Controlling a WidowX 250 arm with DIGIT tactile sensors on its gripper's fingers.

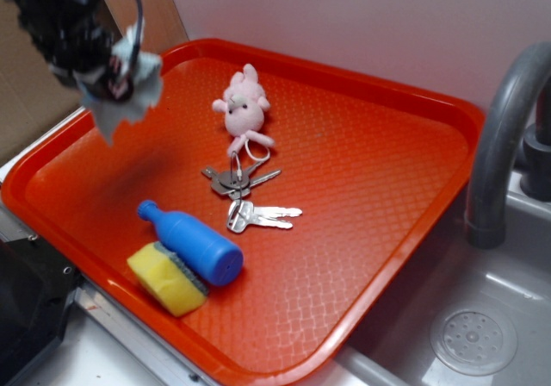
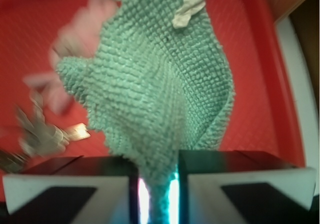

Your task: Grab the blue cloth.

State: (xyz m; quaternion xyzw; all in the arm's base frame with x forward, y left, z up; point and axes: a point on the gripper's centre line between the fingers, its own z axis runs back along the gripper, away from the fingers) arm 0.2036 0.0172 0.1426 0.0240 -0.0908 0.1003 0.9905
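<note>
The blue cloth (image 1: 129,89) hangs in the air over the far left corner of the red tray (image 1: 370,171), pinched by my gripper (image 1: 110,74). In the wrist view the cloth (image 2: 155,94) is pale, knobbly fabric with a small white tag, bunched into a narrow neck between my gripper's (image 2: 157,184) two fingers. The jaws are shut on it. The cloth drapes away from the fingers and hangs above the tray.
On the tray lie a pink plush keychain (image 1: 244,108), a bunch of keys (image 1: 250,198), a bright blue bottle (image 1: 194,241) and a yellow sponge (image 1: 166,279). A sink with a grey faucet (image 1: 504,136) is at the right.
</note>
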